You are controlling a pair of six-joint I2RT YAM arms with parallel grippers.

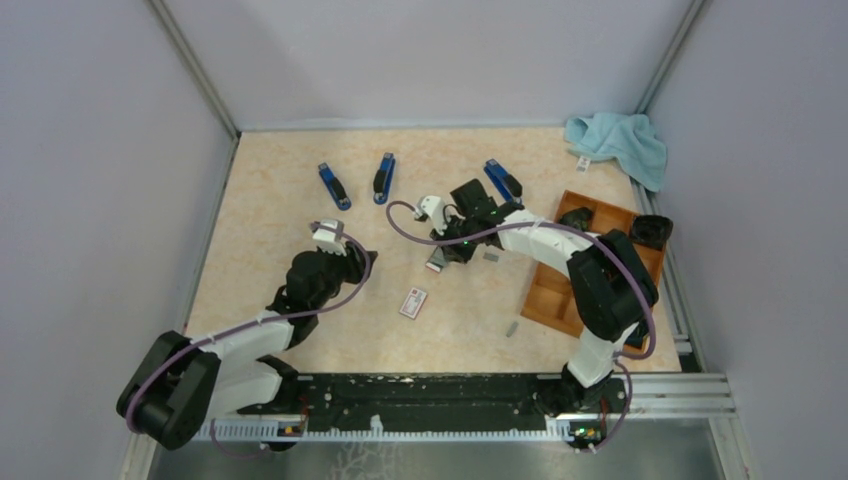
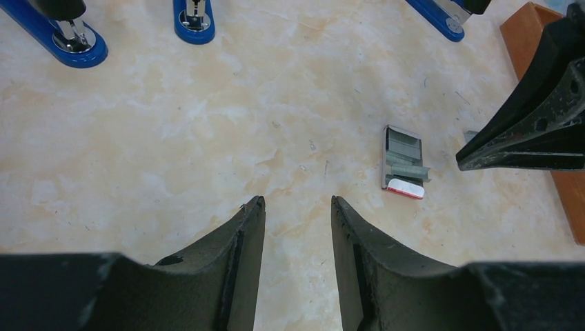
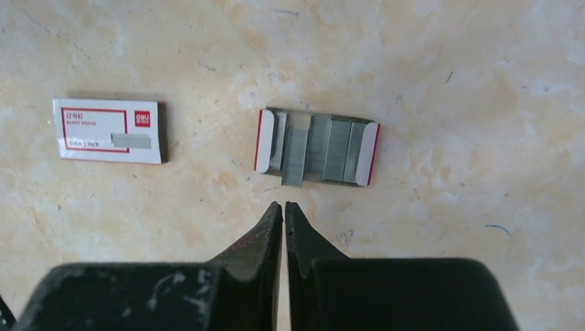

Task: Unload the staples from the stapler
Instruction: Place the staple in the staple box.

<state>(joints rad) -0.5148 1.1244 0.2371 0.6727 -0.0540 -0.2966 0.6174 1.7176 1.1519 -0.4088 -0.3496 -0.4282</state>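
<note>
At the left of the marbled table (image 1: pixel 255 240), the left gripper (image 2: pixel 296 203) hovers low over bare surface, its fingers spread and nothing between them. Beyond it, toward the back wall, a first blue stapler (image 1: pixel 334 186) and a second blue stapler (image 1: pixel 384 178) lie near each other, each apart from both arms. Toward the middle of the table, a small white box (image 3: pixel 109 131) with a red label lies flat and closed. Just to its right sits a little open tray (image 3: pixel 265 141) with white, red-edged end flaps. The staples (image 3: pixel 316 147) lie in it as grey metallic strips side by side, and one strip juts out over the tray's near edge. The right gripper (image 3: pixel 283 205) points at that jutting strip from just short of it. Its fingers are pressed together with only a sliver of a gap, and nothing can be seen pinched between them. Behind the right arm's wrist, a third blue stapler (image 1: pixel 503 181) lies at an angle. A short grey strip (image 1: pixel 511 328) rests alone on the table just beside a wooden tray (image 1: pixel 556 295) at the right edge. A light blue cloth (image 1: pixel 618 142) is bunched in the far right corner.
</note>
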